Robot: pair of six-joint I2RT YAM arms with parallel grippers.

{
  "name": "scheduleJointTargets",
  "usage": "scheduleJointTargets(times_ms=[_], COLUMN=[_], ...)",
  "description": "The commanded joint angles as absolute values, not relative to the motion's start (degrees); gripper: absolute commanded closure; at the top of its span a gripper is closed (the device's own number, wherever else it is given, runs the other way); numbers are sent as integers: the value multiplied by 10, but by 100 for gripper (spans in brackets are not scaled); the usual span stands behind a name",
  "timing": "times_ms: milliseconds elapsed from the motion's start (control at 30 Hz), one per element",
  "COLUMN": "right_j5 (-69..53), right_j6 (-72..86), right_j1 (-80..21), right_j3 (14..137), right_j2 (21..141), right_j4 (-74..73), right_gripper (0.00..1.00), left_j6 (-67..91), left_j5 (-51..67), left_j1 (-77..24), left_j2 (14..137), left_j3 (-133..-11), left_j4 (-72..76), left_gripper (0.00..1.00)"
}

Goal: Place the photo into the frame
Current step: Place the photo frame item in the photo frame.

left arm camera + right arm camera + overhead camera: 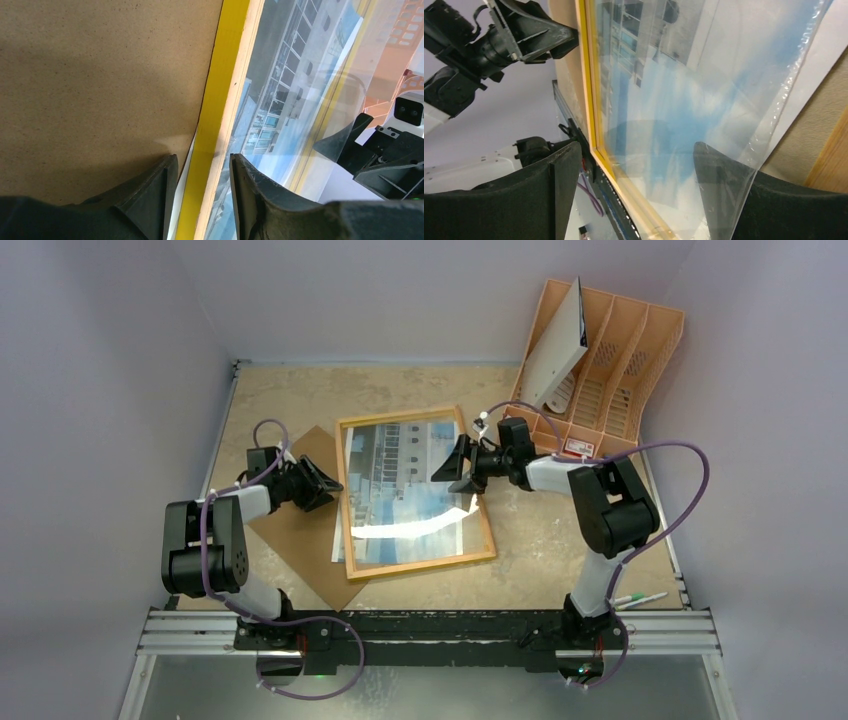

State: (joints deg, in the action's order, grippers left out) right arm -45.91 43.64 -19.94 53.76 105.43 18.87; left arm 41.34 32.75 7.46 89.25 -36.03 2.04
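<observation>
The frame [420, 565] lies mid-table, wood-coloured from above, with a yellow edge [220, 100] in the left wrist view. The photo [400, 490] of a white building under blue sky shows inside it, and a white edge sticks out past the left rail. A clear sheet [774, 100] lies over the photo [664, 90], its corner draped against one of my right fingers [719, 170]. My left gripper [202, 157] straddles the left rail but does not grip it. My right gripper [636, 145] hangs wide open over the frame's right side [452, 468].
A brown backing board [300, 530] lies under the frame's left side. An orange file rack [610, 340] with a white board [555, 345] in it stands at the back right. Pens [640, 598] lie by the right arm's base.
</observation>
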Motion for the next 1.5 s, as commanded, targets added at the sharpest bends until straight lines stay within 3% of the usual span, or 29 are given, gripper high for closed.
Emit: scheduleJointTargets(times_ms=[0,400,667,1467], right_j5=[-411,-288,-248,-94], right_j6=[393,367,363,356], right_j1=[-210,-231,-231,-226], right_j3=[581,631,645,621], right_j2=[1049,1047,1032,926], right_j4=[120,5,-34,-126], right_gripper=[15,12,18,18], left_j6=[397,374,363,336], left_j5=[319,306,301,275], left_j1=[71,71,71,71], left_j2=[881,864,856,860], left_j3=[-376,-407,-423,-479], left_j4=[3,-79,-107,-164], left_gripper=[53,52,51,48])
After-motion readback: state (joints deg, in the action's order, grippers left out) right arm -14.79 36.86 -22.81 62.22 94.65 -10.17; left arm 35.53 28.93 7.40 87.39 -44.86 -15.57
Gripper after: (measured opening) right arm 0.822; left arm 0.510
